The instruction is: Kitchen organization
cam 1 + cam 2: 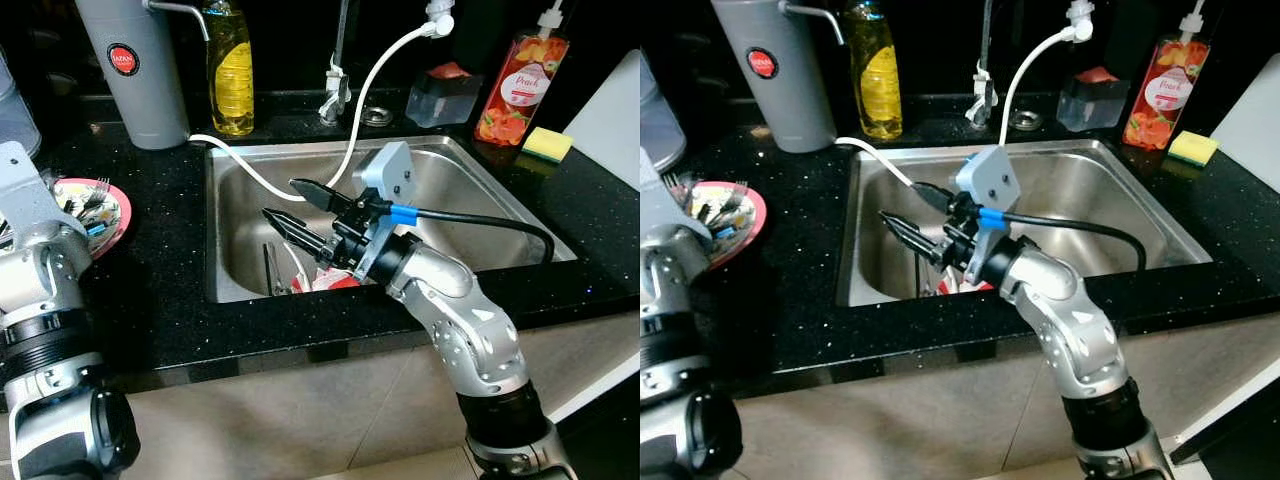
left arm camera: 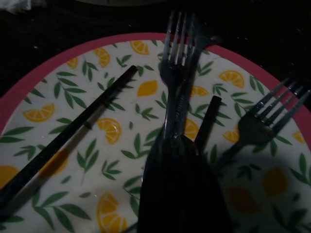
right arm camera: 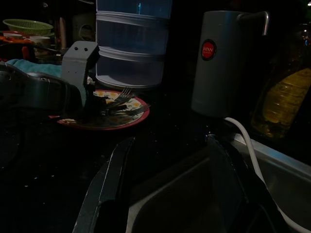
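A pink-rimmed plate (image 1: 122, 214) with a lemon pattern lies on the black counter left of the sink. It holds two forks and black chopsticks (image 2: 73, 131). My left gripper (image 2: 178, 140) hovers low over the plate, its fingers pressed together on the handle of the middle fork (image 2: 177, 68). A second fork (image 2: 262, 119) lies beside it. My right gripper (image 1: 286, 202) hangs above the steel sink (image 1: 480, 215), pointing toward the plate, open and empty. In the sink basin lie a red item (image 1: 342, 283) and metal utensils (image 1: 272, 268).
Along the back stand a grey flask (image 1: 135, 70), a yellow bottle (image 1: 230, 75), the tap (image 1: 337, 90) with a white hose (image 1: 365, 95), a clear container (image 1: 445, 95) and a peach soap bottle (image 1: 520, 90). A yellow sponge (image 1: 547, 145) sits at the right.
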{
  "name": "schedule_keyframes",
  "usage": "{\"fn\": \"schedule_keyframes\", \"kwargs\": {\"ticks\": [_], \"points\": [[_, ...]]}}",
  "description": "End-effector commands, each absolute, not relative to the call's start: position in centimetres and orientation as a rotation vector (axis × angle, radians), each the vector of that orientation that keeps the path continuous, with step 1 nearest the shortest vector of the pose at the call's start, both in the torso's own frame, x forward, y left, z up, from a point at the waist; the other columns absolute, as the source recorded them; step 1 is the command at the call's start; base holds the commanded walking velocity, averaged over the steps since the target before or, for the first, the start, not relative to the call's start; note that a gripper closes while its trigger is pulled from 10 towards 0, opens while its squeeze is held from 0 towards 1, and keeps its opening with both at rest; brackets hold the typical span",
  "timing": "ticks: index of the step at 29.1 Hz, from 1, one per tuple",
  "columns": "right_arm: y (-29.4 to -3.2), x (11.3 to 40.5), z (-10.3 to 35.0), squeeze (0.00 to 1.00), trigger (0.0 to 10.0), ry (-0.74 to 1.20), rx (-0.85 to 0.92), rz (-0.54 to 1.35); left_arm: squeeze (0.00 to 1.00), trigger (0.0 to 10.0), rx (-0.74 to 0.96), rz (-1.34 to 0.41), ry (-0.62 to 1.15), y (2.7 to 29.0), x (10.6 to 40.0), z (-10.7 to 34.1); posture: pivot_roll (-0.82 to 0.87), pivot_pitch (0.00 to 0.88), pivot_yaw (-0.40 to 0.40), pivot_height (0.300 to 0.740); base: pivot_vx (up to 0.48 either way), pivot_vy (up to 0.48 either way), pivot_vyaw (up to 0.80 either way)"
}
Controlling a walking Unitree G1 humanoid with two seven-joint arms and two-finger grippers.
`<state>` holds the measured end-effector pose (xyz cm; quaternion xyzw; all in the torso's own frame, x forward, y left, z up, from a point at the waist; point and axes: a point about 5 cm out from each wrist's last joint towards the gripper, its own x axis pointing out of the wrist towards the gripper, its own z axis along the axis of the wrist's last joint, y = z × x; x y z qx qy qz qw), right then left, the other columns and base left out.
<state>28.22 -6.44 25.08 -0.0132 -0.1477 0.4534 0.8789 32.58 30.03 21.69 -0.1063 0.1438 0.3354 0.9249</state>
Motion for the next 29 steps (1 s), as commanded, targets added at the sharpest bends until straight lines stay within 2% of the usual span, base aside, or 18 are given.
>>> {"fn": "schedule_keyframes", "kwargs": {"ticks": [1,7,8,9,10,12,15,19,20,29], "points": [[-6.4,28.3,25.1,0.0,10.0,-0.307,-0.031,0.947,0.0,0.0,-0.221,0.698,0.322,30.6,32.5,21.4,0.09,0.0,-0.011,0.74,0.0,0.0,0.0],[-6.5,28.4,25.1,0.0,10.0,-0.307,-0.031,0.942,0.0,0.0,-0.166,0.719,0.216,31.2,32.6,23.1,0.09,0.0,-0.011,0.74,0.0,0.0,0.0],[-6.5,28.4,25.1,0.0,10.0,-0.306,-0.031,0.94,0.0,4.5,-0.116,0.728,0.166,31.3,32.7,24.2,0.09,0.0,-0.011,0.74,0.0,0.0,0.0],[-6.5,28.4,25.1,0.0,10.0,-0.306,-0.031,0.94,0.0,4.5,-0.099,0.731,0.154,31.3,32.7,24.5,0.09,0.0,-0.011,0.74,0.0,0.0,0.0],[-6.5,28.4,25.1,0.0,10.0,-0.306,-0.031,0.94,0.0,10.0,-0.082,0.717,0.133,31.1,32.9,25.1,0.09,0.0,-0.011,0.74,0.0,0.0,0.0],[-6.6,28.4,25.1,0.0,10.0,-0.306,-0.03,0.939,0.0,10.0,-0.069,0.696,0.112,30.9,33.1,25.7,0.09,0.0,-0.011,0.74,0.0,0.0,0.0],[-6.6,28.4,25.2,0.0,10.0,-0.307,-0.031,0.937,0.0,10.0,-0.061,0.608,0.19,29.4,33.5,25.2,0.09,0.0,-0.008,0.74,0.0,0.0,0.0],[-6.6,28.4,25.2,0.0,10.0,-0.308,-0.029,0.935,0.0,10.0,-0.076,0.589,0.24,28.2,33.3,24.5,0.09,0.0,-0.008,0.74,0.0,0.0,0.0],[-6.6,28.4,25.2,0.0,10.0,-0.309,-0.026,0.934,1.0,10.0,-0.099,0.594,0.248,27.9,33.2,24.3,0.09,0.0,-0.008,0.74,0.0,0.0,0.0],[-6.6,28.4,25.1,0.0,10.0,-0.31,-0.022,0.932,1.0,10.0,-0.211,0.696,0.246,27.5,32.7,24.1,0.08,0.0,-0.005,0.74,0.0,0.0,0.0]]}}
